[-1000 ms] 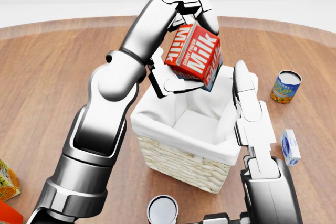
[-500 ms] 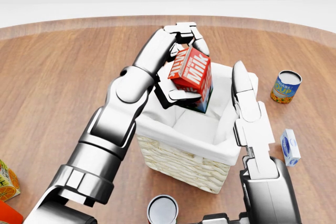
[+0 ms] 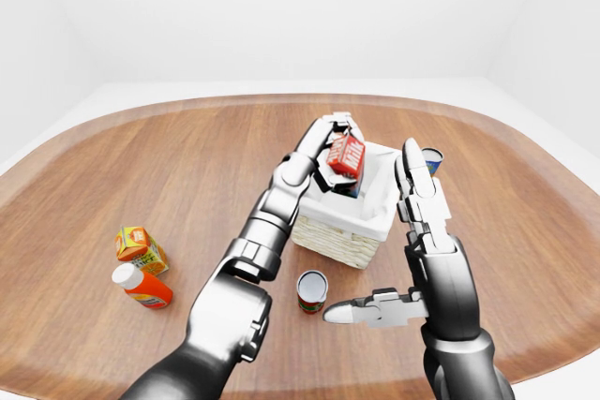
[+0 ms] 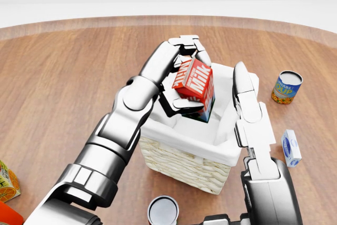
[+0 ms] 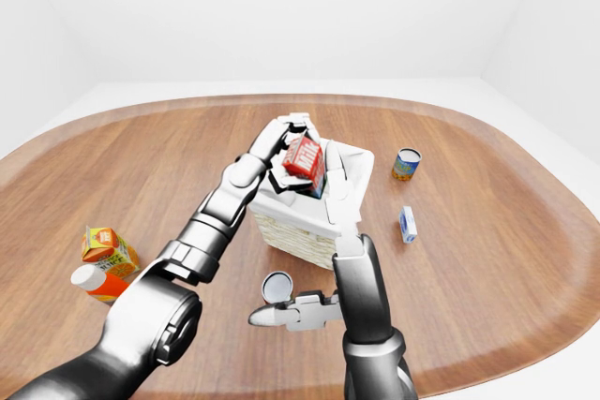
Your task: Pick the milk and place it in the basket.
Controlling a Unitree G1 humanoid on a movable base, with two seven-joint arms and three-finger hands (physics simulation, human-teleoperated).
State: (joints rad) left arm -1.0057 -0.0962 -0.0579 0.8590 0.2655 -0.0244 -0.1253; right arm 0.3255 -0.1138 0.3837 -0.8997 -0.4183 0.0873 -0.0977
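Fingers [image 4: 185, 46] clamp tilted milk [image 4: 194, 81] over basket [image 4: 185, 143]

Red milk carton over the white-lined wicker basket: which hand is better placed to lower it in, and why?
Left. The left hand already grips the red milk carton above the white-lined wicker basket; the right hand is empty beside it.

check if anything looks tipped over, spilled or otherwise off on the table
Nothing is spilled or damaged. The milk carton is tilted, but only because the left hand grips it over the basket. A small blue-and-white carton seems to lie flat near the soup can.
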